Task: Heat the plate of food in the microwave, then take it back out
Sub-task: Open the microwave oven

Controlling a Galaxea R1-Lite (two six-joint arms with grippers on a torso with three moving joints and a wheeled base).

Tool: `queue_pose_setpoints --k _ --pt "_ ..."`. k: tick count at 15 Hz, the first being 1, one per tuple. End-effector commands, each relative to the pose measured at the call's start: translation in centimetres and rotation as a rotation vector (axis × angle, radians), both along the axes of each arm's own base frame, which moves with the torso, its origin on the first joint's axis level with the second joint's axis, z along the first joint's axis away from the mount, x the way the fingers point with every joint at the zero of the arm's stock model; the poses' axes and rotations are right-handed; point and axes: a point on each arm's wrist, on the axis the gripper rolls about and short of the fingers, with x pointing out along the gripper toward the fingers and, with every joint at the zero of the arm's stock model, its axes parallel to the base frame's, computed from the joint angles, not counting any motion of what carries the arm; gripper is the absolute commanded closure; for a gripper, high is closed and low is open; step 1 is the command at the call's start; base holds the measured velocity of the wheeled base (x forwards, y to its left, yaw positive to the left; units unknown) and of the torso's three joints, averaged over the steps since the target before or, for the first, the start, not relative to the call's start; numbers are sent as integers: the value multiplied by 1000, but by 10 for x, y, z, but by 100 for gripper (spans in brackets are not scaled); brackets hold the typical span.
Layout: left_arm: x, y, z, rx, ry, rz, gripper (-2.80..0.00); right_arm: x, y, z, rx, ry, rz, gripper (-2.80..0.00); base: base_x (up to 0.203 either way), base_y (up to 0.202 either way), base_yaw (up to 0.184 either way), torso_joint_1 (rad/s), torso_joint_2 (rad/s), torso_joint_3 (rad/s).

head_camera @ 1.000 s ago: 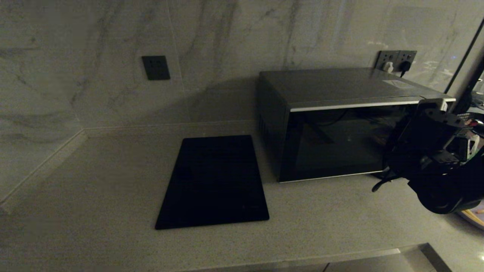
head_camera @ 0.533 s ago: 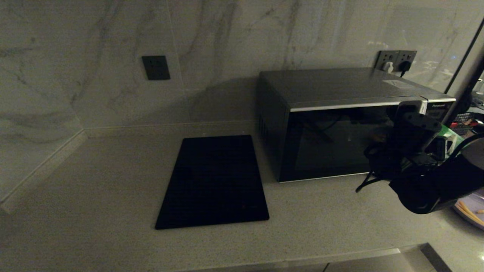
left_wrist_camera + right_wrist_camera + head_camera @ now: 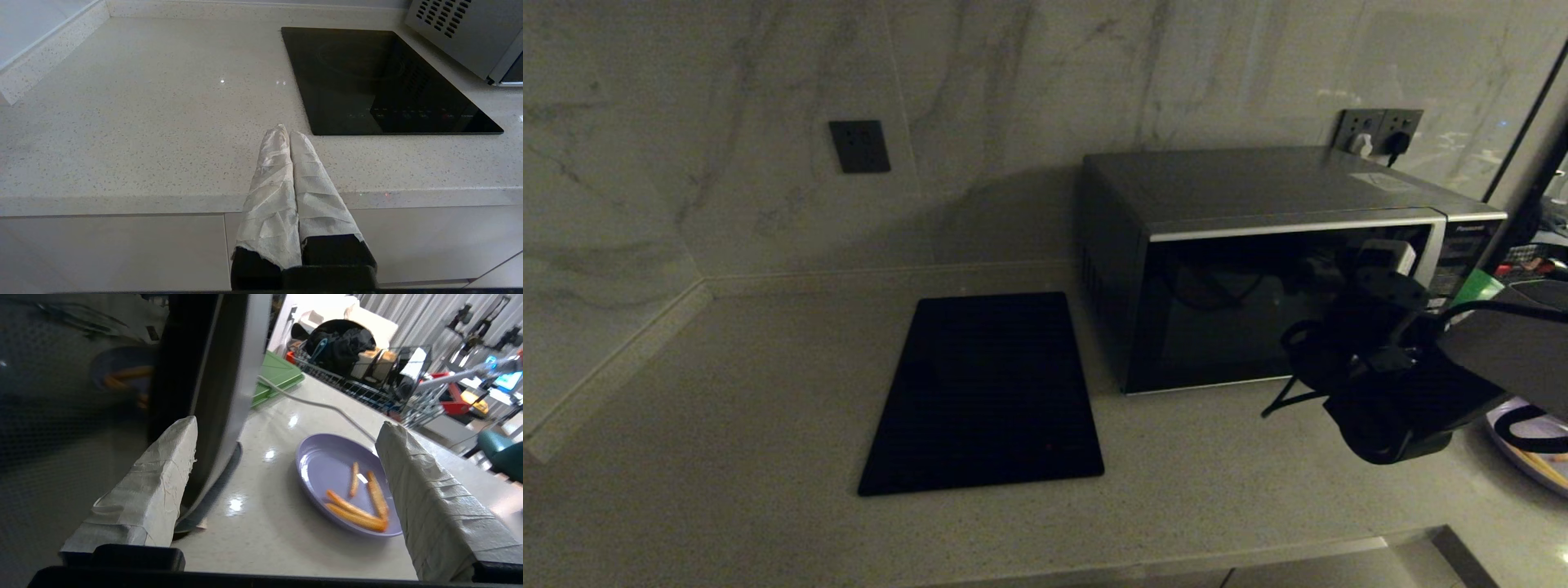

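Marble-veined wall tile backs a pale speckled surface (image 3: 727, 425) in the head view, with a flat black cooktop (image 3: 984, 392) lying left of the microwave (image 3: 1258, 269). Its dark glass door looks closed. The right gripper (image 3: 1384, 278) hovers in front of the door's right end, close to the button panel, and the arm behind it hides most of the plate of food (image 3: 1531, 461), of which only a sliver shows at the far right edge.

From the left wrist view, the left gripper (image 3: 286, 134) is parked off the front edge of the surface, its taped fingers (image 3: 271, 179) pressed together and holding nothing, pointing toward the near corner of the cooktop.

From the right wrist view, the right gripper's fingers (image 3: 155, 490) are spread wide and empty. One sits just beside the silver edge of the microwave door; whether it touches is unclear. The lavender plate rests on the surface well apart from the microwave, with a few orange sticks on it. A white cable (image 3: 310, 404) trails past, and a green board (image 3: 276, 373) lies beyond.

The likely risk is the finger slipping off the smooth door edge, or the swinging arm knocking the plate or snagging the cable.
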Motion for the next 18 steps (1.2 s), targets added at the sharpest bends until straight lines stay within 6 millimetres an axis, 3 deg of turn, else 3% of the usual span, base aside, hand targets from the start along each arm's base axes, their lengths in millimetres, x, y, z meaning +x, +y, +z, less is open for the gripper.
queue_pose_setpoints --k 1,7,18 --pt "0 0 0 -1 1 1 0 5 1 -9 14 -8 -27 -280 0 0 0 0 0 0" --pt "0 0 0 -1 1 1 0 8 -3 -9 20 -18 -48 -280 0 0 0 0 0 0" --pt "0 0 0 -1 1 1 0 18 -32 -15 20 -28 -115 -280 0 0 0 0 0 0"
